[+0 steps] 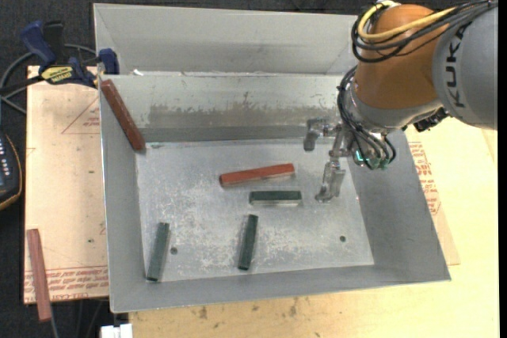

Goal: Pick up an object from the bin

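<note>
My gripper (321, 161) hangs over the right part of the bin floor, open, with nothing between its fingers. One fingertip (326, 187) is low near the floor, and the other (312, 137) is farther back. Just left of the lower fingertip lies a short dark green bar (275, 197), a small gap away. Behind that bar a red-brown bar (256, 175) lies slightly slanted, also left of the gripper.
Two more dark green bars lie near the front, one at the middle (248, 241) and one at the front left (158, 251). A long brown bar (121, 115) leans along the left wall at the back. The arm's orange cover and cables hang above the bin's right side.
</note>
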You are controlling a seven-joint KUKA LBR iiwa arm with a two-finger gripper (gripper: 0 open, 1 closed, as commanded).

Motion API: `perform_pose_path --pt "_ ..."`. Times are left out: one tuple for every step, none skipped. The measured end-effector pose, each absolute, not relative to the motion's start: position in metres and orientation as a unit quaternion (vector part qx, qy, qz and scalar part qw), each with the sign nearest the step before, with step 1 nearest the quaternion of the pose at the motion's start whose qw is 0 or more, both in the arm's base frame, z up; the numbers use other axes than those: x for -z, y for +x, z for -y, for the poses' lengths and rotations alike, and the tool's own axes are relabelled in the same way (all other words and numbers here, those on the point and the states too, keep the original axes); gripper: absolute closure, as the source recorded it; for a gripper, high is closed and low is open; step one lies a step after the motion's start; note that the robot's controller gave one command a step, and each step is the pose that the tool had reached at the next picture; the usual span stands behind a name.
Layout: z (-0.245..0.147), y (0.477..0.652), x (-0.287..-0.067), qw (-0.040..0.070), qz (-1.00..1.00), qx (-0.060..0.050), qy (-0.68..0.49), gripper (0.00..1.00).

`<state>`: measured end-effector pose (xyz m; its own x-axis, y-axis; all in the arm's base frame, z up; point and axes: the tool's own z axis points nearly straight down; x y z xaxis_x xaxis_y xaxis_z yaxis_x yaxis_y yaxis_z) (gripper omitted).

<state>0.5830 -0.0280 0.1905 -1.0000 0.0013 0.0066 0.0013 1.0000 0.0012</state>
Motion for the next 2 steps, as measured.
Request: perform_pose_path --pt "-0.0031 0.6458 -0.0724 0.000 0.997 0.001 0.078 0.00" --pt "-0.0024 0.6462 -0.0760 -0.002 0.997 0.000 0.077 1.00"
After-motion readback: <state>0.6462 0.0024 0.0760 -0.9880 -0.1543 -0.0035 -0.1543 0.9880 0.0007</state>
